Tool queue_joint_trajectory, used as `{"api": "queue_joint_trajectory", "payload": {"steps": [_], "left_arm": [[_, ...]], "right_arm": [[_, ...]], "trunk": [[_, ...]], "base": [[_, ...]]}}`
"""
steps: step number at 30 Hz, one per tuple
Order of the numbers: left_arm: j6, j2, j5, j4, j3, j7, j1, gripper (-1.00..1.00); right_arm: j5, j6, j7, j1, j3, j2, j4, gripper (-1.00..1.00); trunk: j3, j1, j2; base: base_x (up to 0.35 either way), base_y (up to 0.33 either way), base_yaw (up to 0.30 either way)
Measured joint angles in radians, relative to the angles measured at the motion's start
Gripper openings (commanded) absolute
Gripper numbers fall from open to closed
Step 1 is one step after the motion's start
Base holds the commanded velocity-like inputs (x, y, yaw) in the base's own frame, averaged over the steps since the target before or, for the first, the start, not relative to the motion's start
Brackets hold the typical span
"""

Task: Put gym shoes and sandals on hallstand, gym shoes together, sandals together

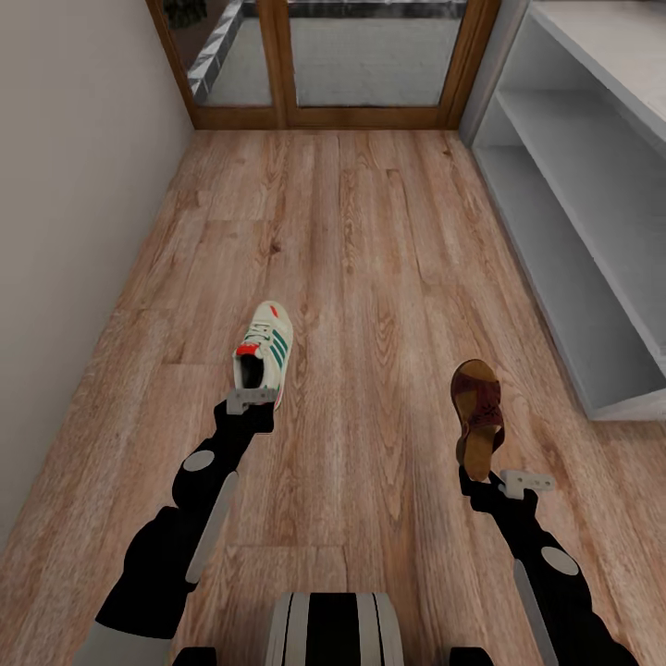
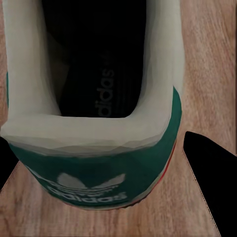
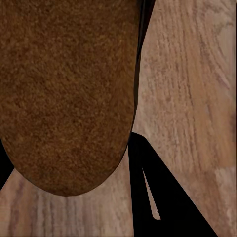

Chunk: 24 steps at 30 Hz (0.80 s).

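Head view is showing me both arms reaching forward over the corridor floor (image 1: 370, 231), each with a shoe at its tip. At lower left of the frame my left claw (image 1: 251, 400) is closing on the heel of a gym shoe (image 1: 264, 353), white with green stripes and a red-orange tongue, toe pointing up the frame. At lower right my right claw (image 1: 499, 481) is gripping the heel end of a sandal (image 1: 477, 418), dark reddish-brown with a tan sole, tipped partly on edge. The hallstand (image 1: 592, 185) is running down the right side of the frame, its white shelves bare; I am seeing no second shoe of either pair.

What is worrying me: both holds are sitting at the very heel. The long toe end is hanging far from the grip, so either shoe may be pivoting or slipping out as I swing toward the rack. The sandal's flat sole is giving my pads little to bite on. A low shelf opening may also be catching a drooping toe.

Left wrist view is showing the gym shoe (image 2: 94, 123) up close: "adidas" is printed on the dark insole and again under a trefoil logo on the green heel tab. Right wrist view is showing the sandal (image 3: 66, 94), its suede-like footbed carrying no writing.
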<state>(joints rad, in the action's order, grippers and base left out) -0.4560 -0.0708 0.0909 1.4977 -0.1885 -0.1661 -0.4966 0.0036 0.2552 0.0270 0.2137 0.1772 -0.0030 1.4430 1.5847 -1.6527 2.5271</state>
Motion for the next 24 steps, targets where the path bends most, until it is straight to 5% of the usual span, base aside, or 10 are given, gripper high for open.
{"api": "queue_joint_trajectory", "payload": {"steps": [24], "left_arm": [[-0.002,0.0,0.002,-0.009,0.0,0.0,0.0,-1.0]], "right_arm": [[0.001,0.001,0.0,0.0,-0.001,0.0,0.001,-1.0]], "trunk": [[-0.118,0.011,-0.006]], "base": [[0.0,0.0,0.0]]}}
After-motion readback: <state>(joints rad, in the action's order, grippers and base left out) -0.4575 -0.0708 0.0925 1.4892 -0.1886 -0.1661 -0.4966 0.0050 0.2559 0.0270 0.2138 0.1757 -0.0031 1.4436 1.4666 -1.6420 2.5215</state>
